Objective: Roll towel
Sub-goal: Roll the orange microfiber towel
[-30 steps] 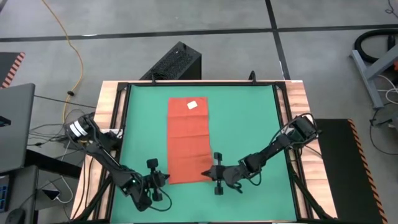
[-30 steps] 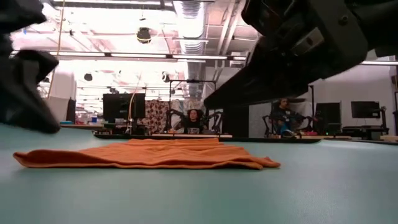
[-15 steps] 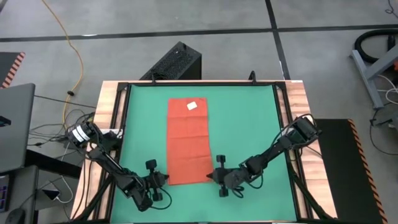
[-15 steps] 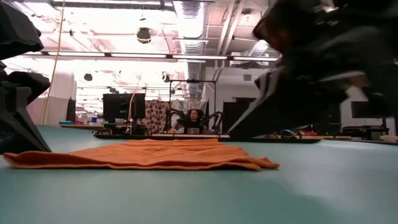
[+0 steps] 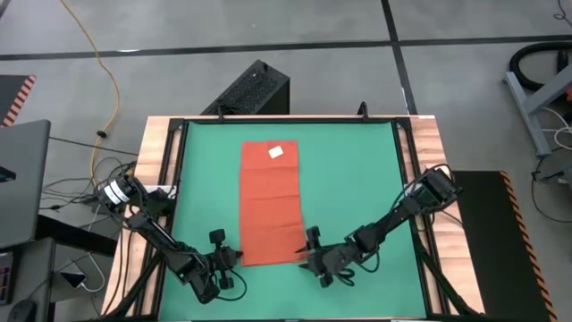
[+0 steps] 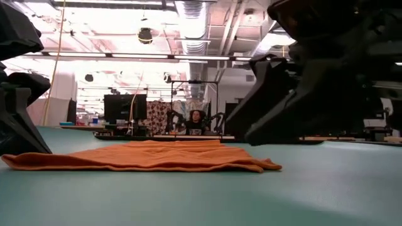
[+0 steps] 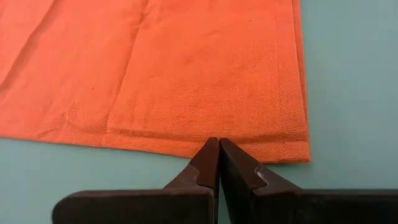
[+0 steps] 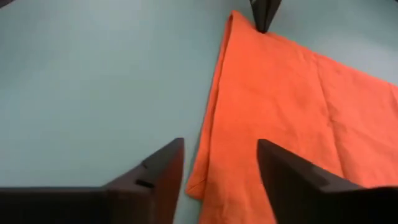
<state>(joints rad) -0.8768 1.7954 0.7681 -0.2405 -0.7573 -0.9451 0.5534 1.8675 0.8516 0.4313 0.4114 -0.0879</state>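
Towel (image 5: 272,201): flat woven rectangle, long axis far–near, tag end far; left claw (image 5: 226,258) together, right claw (image 5: 309,255) apart at near corners.

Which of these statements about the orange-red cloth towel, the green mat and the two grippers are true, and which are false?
1. The orange-red cloth towel lies flat and unrolled on the green mat. True.
2. The small white tag is at the towel's end nearest the grippers. False: it is at the far end.
3. The left gripper is shut, its tips at the towel's near edge. True.
4. The right gripper is shut on the towel. False: its jaws stand open around the near corner.
5. The towel hangs off the mat. False: it lies wholly on it.
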